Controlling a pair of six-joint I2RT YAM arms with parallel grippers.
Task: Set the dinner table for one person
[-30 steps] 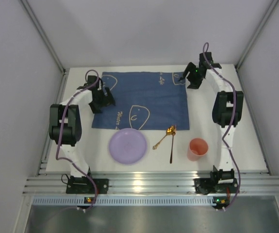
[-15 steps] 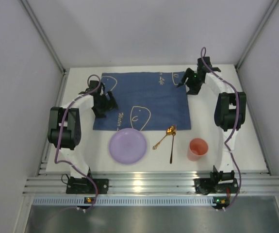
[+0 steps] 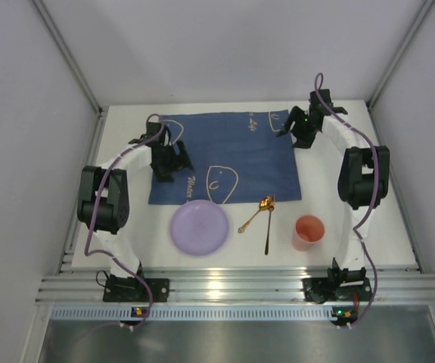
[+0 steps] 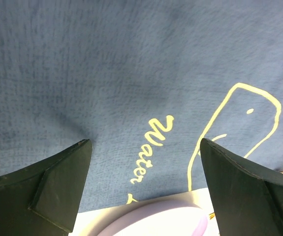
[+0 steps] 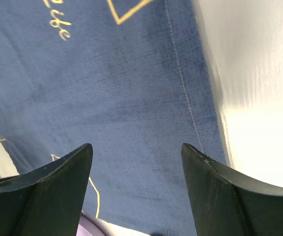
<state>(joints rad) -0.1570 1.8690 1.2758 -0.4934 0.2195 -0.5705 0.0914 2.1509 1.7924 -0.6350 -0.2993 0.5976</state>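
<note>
left jaws spread wide, nothing in them, hanging low over the mat. between them it's all blue cloth, and the surface peeks in as a thin white strip at their base, beside the plate rim. right jaws parted too, empty, over the mat's far right corner, bare surface running just outside the right-hand jaw. cup and spoons sit well short of both.

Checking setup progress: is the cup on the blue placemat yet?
No, the orange cup stands on the bare white table, clear of the placemat.
</note>
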